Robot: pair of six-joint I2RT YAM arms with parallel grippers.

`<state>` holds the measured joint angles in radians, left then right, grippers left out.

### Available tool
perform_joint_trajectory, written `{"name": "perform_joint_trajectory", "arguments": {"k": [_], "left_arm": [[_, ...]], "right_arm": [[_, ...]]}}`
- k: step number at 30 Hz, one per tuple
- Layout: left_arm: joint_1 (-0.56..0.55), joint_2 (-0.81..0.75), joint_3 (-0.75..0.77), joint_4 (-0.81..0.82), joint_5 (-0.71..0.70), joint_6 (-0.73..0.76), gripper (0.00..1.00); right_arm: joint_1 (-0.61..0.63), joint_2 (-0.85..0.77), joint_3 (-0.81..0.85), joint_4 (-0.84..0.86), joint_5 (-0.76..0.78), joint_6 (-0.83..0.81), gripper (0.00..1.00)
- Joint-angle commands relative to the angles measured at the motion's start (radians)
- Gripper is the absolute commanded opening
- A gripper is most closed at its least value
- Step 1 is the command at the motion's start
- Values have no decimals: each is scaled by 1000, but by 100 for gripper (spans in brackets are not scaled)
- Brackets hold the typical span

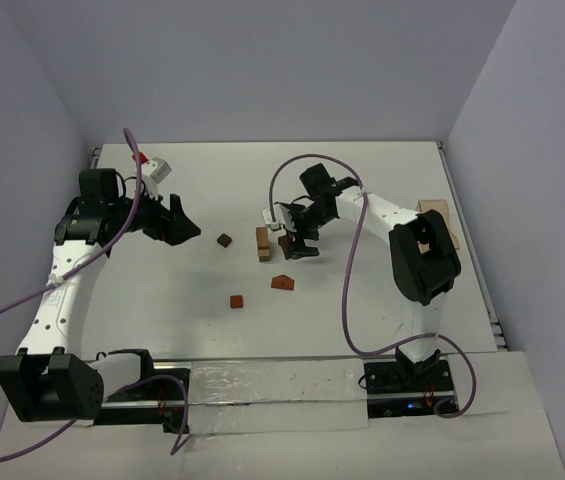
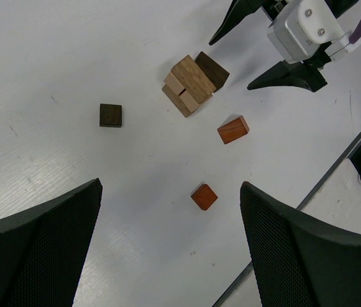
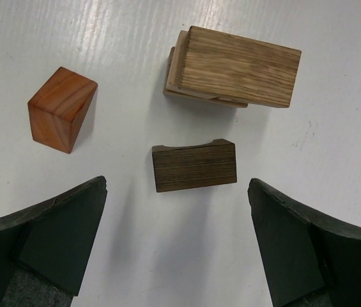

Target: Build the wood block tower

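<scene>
While the wood block tower (image 1: 262,243) is only a low pale stack near the table's (image 1: 222,180) middle, the overhead view puts the right gripper (image 1: 298,238) just at its three o'clock and the left gripper (image 1: 180,222) well off at nine, both spread and empty. The left wrist shows a dark cube (image 2: 110,115) at the tower's nine o'clock, with a reddish block (image 2: 233,129) and a reddish cube (image 2: 204,196) toward five and six. The right wrist frames a dark arch block (image 3: 194,166) at the tower's six o'clock, between its open fingers (image 3: 46,249). That is likely the next pick, needing a straight descent and a squeeze on its ends. The table is glossy white and scuffed; plain lavender walls (image 1: 262,60) enclose it.
</scene>
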<state>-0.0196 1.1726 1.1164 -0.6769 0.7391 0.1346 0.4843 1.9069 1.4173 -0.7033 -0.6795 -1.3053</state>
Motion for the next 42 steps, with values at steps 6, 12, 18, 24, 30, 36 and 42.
{"name": "perform_joint_trajectory", "arguments": {"k": [6, 12, 18, 24, 30, 36, 42], "left_arm": [[3, -8, 20, 30, 23, -20, 94], [1, -8, 9, 42, 22, -21, 94], [1, -1, 10, 45, 31, -23, 94], [3, -1, 5, 49, 34, -21, 94], [1, -2, 0, 46, 38, -16, 94], [1, -2, -1, 44, 37, -12, 95], [3, 2, 0, 43, 36, -7, 95]], "right_arm": [[-1, 74, 152, -134, 6, -43, 98], [6, 94, 161, -138, 37, -35, 99], [29, 112, 172, -134, 81, -14, 99], [39, 119, 170, -120, 104, -3, 99], [54, 129, 179, -120, 124, -8, 99], [77, 150, 198, -130, 156, -10, 99], [86, 159, 200, -132, 173, -21, 98]]}}
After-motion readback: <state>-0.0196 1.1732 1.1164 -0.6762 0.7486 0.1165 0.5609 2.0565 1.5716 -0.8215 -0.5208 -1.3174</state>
